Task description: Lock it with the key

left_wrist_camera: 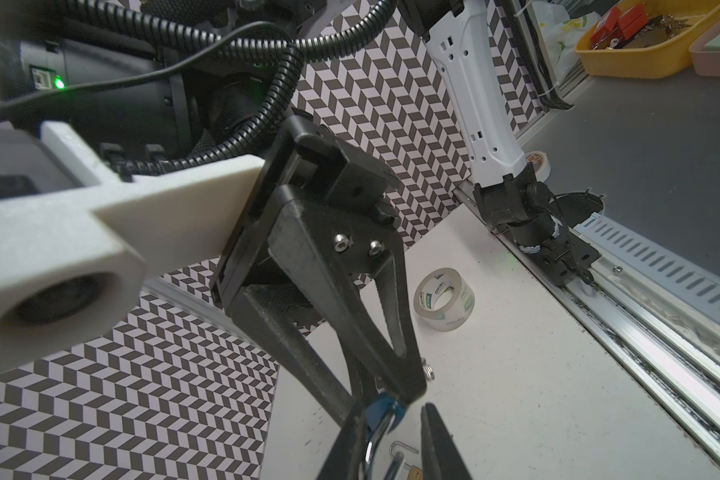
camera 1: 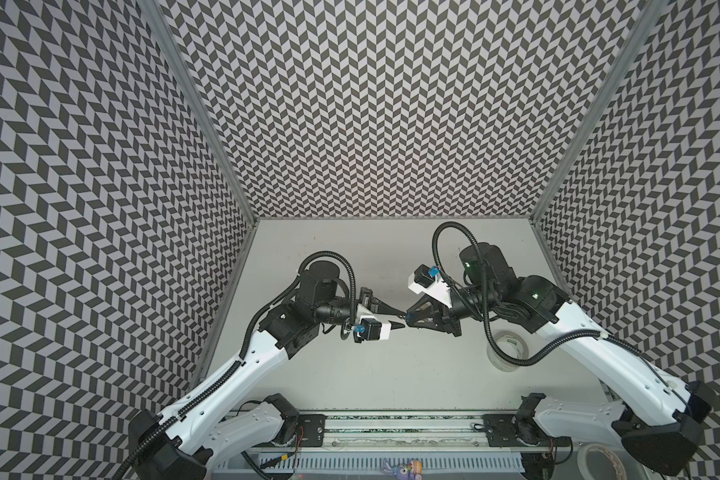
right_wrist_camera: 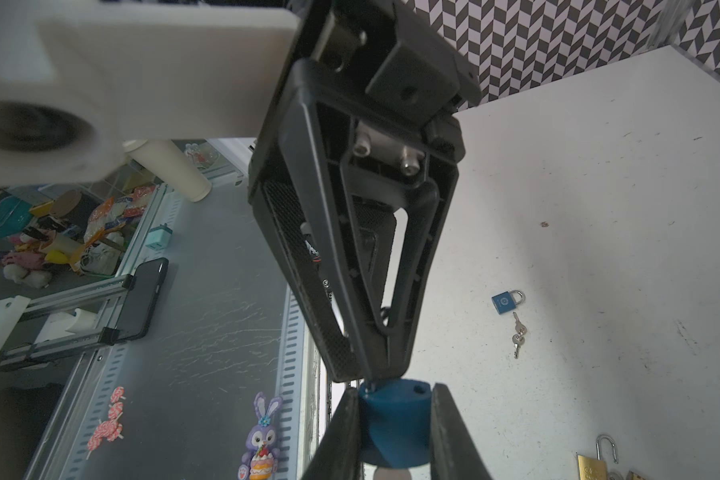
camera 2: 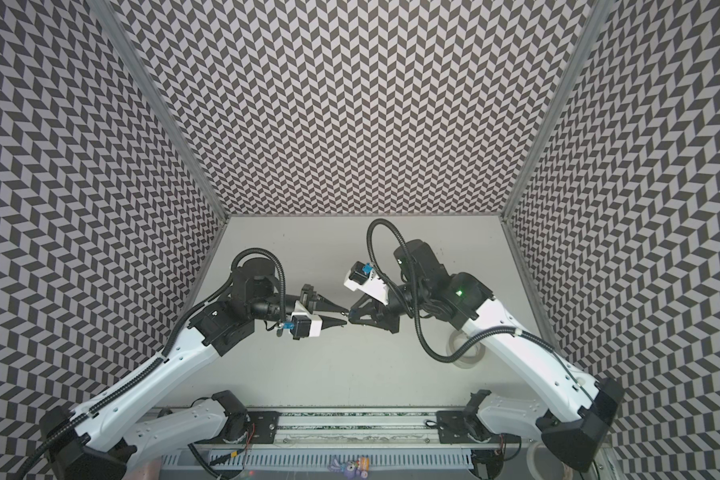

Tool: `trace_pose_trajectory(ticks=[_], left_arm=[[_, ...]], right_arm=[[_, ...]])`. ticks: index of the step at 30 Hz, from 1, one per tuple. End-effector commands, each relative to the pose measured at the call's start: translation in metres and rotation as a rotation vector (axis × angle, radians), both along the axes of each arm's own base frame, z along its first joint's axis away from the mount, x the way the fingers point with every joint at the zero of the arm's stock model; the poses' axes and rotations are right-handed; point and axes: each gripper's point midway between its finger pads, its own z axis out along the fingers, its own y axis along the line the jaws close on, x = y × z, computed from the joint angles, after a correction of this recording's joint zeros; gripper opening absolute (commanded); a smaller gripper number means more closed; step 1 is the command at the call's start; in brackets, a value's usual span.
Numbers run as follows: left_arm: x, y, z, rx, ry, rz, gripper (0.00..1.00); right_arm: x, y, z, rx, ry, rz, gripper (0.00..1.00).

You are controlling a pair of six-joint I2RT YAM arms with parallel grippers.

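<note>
A blue padlock (right_wrist_camera: 393, 419) hangs above the table, and my right gripper (right_wrist_camera: 393, 390) is shut on its body. Its silver shackle (left_wrist_camera: 376, 440) stands open, with one shackle hole bare on the top face. The shackle points into my left gripper (left_wrist_camera: 393, 415), lying along one finger with a gap to the other, so that gripper is open. In both top views the left gripper (camera 1: 404, 319) (camera 2: 345, 316) and right gripper (camera 1: 409, 318) (camera 2: 352, 318) meet tip to tip mid-table. A bunch of keys (right_wrist_camera: 517, 336) lies on the table.
A second blue padlock (right_wrist_camera: 506, 301) lies shut beside the keys. A brass padlock (right_wrist_camera: 591, 465) with an open shackle lies nearer. A tape roll (camera 1: 508, 347) stands under the right arm. A small metal ring (left_wrist_camera: 428, 370) shows by the right gripper's tip.
</note>
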Motion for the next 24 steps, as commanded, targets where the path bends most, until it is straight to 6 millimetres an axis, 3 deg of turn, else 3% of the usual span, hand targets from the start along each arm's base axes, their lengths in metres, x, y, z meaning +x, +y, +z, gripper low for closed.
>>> trace_pose_trajectory(ticks=[1,11,16,17,19,22,24], left_arm=[[-0.008,0.0,0.008,-0.004,-0.01,-0.033,0.21],[-0.008,0.002,0.008,-0.009,-0.019,-0.014,0.01],[-0.007,0.002,0.018,-0.042,-0.003,0.004,0.0],[-0.008,0.003,0.023,-0.059,0.011,0.011,0.0],[-0.006,0.004,0.037,-0.117,0.049,0.047,0.0],[0.002,0.008,0.057,-0.191,0.145,0.131,0.0],[0.009,0.013,0.067,-0.237,0.231,0.195,0.0]], right_arm=[[0.002,0.006,0.015,0.044,-0.041,0.013,0.0],[0.003,0.004,0.026,0.065,-0.074,0.003,0.0],[0.003,0.004,0.034,0.087,-0.096,-0.001,0.0],[0.003,0.003,0.036,0.092,-0.102,-0.003,0.04],[0.004,0.001,0.044,0.116,-0.136,-0.021,0.26],[0.009,-0.005,0.067,0.203,-0.25,-0.083,0.5],[0.013,-0.016,0.089,0.306,-0.349,-0.168,0.54]])
